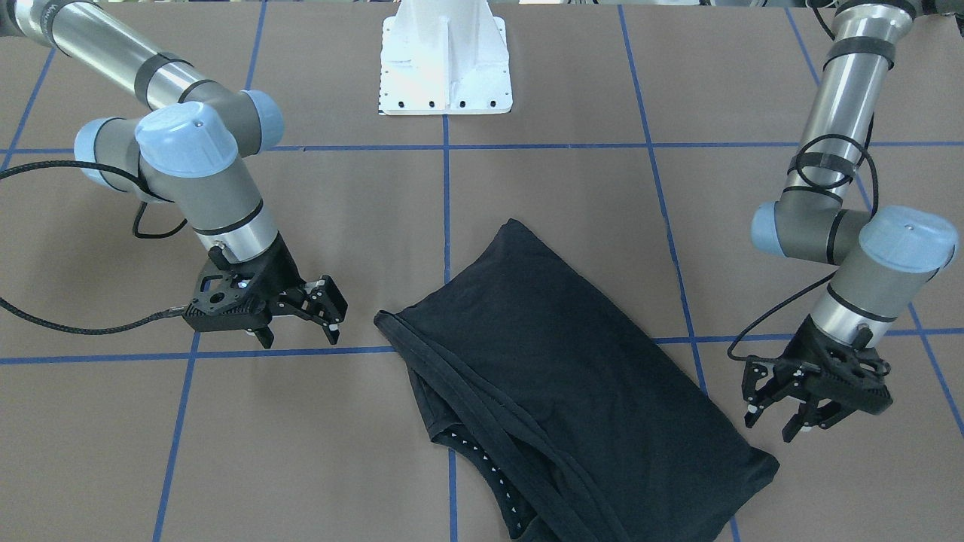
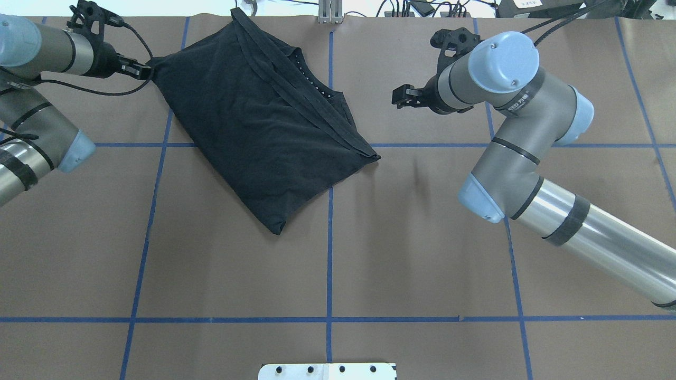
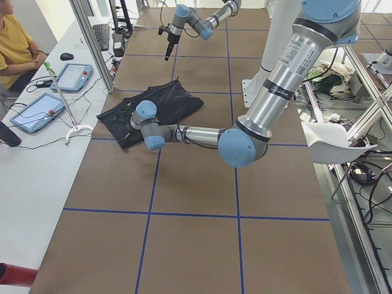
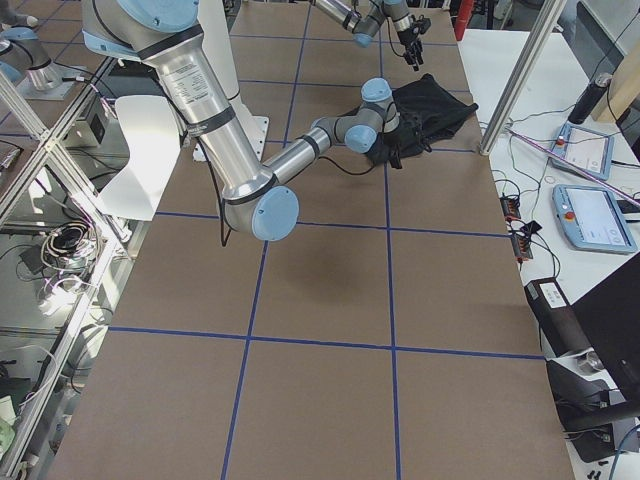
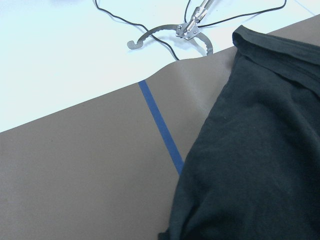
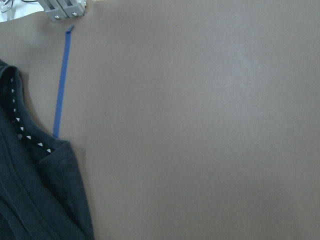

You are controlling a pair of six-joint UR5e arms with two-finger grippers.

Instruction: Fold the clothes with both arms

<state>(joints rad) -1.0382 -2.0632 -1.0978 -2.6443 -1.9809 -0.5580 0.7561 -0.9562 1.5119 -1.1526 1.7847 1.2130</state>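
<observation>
On the right arm (image 2: 520,100), small white wrist lettering, too tiny to read; white marks inside the black T-shirt (image 1: 557,361) neckband, illegible. Folded, askew on the tabletop (image 1: 565,188) between both arms. Right gripper (image 1: 335,312) low, fingers spread, clear of cloth; left gripper (image 1: 768,423) spread too, just beside a corner.

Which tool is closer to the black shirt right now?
The left tool, at the overhead view's top left, sits right at a corner of the shirt. The right tool hangs over bare table, clearly apart from the shirt.
</observation>
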